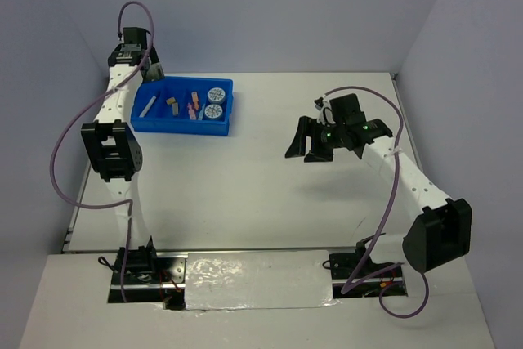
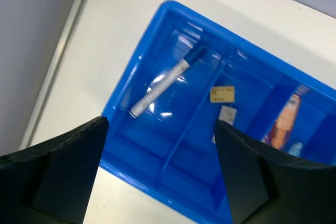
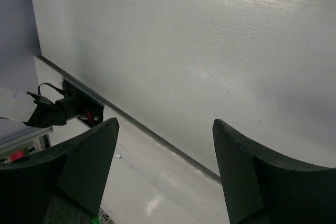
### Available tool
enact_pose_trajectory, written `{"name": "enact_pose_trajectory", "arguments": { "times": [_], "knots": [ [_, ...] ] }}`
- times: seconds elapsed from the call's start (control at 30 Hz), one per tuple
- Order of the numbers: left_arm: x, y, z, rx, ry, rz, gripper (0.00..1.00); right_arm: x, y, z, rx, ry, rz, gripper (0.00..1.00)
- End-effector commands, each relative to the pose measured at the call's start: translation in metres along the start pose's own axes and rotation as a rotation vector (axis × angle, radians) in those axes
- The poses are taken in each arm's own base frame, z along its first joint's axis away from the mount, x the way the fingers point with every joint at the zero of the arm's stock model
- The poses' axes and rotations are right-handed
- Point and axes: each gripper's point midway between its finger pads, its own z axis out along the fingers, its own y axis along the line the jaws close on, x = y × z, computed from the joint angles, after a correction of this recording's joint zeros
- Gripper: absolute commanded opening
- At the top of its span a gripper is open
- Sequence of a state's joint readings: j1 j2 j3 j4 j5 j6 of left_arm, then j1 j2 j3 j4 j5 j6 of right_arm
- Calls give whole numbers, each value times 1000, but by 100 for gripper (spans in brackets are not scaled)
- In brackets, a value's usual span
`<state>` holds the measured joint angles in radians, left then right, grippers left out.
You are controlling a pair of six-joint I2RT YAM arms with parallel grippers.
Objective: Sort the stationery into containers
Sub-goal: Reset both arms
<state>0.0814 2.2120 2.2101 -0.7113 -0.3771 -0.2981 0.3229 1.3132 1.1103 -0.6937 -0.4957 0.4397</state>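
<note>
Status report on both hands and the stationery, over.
Left hand open, empty, above tray. Right hand open, empty, over table. Pen, blocks, clips, rolls lie in tray. Nothing blocking.

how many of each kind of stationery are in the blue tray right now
pen: 1
little blocks: 2
rolls: 2
clips: 3, though they lie close together and are hard to separate
total: 8, all inside the tray
</note>
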Motion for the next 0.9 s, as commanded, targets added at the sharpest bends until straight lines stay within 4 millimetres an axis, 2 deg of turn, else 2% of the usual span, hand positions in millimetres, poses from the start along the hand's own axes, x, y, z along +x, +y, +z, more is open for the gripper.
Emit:
{"name": "enact_pose_trajectory", "arguments": {
  "times": [0.0, 0.03, 0.1, 0.13, 0.17, 0.2, 0.27, 0.3, 0.33, 0.4, 0.43, 0.5, 0.53, 0.57, 0.6, 0.7, 0.73, 0.87],
  "knots": [
    [-38, -8, -73, 130, -75, -123, 99, -28, 16, -26, 30, -104, -106, 80],
    [-44, -5, -99, 161, -90, -127, 99, -37, 13, -32, 73, -147, -122, 80],
    [-31, -3, -124, 189, -51, -108, 99, -57, 20, -59, 122, -247, -173, 81],
    [-23, 5, -143, 188, -46, -94, 99, -64, 20, -69, 153, -285, -190, 85],
    [-11, 9, -151, 182, -16, -88, 99, -77, 17, -90, 228, -361, -213, 99],
    [-2, 11, -161, 197, -4, -80, 99, -83, 16, -101, 263, -395, -223, 100],
    [29, 20, -181, 203, 40, -68, 99, -94, 12, -126, 349, -477, -250, 100],
    [39, 18, -190, 226, 44, -47, 99, -97, 13, -141, 382, -505, -249, 100],
    [61, 29, -202, 210, 55, -47, 99, -100, 13, -152, 407, -529, -249, 100],
    [78, 30, -214, 233, 48, -51, 99, -99, 12, -168, 447, -550, -237, 100],
    [98, 39, -223, 234, 53, -55, 99, -97, 14, -175, 450, -561, -230, 100],
    [112, 45, -229, 234, 40, -55, 99, -90, 13, -180, 453, -560, -210, 100],
    [126, 59, -232, 195, 30, -55, 99, -85, 14, -189, 449, -584, -206, 100],
    [133, 57, -237, 198, 22, -37, 99, -84, 14, -192, 447, -610, -200, 100],
    [138, 63, -240, 187, 16, -35, 99, -79, 4, -189, 468, -611, -195, 100],
    [145, 82, -254, 147, -34, -52, 99, -68, 2, -201, 463, -670, -204, 100],
    [145, 89, -263, 141, -58, -65, 99, -65, 1, -209, 470, -696, -201, 100],
    [142, 102, -285, 130, -107, -108, 99, -55, -5, -214, 484, -711, -195, 100]
  ]
}}
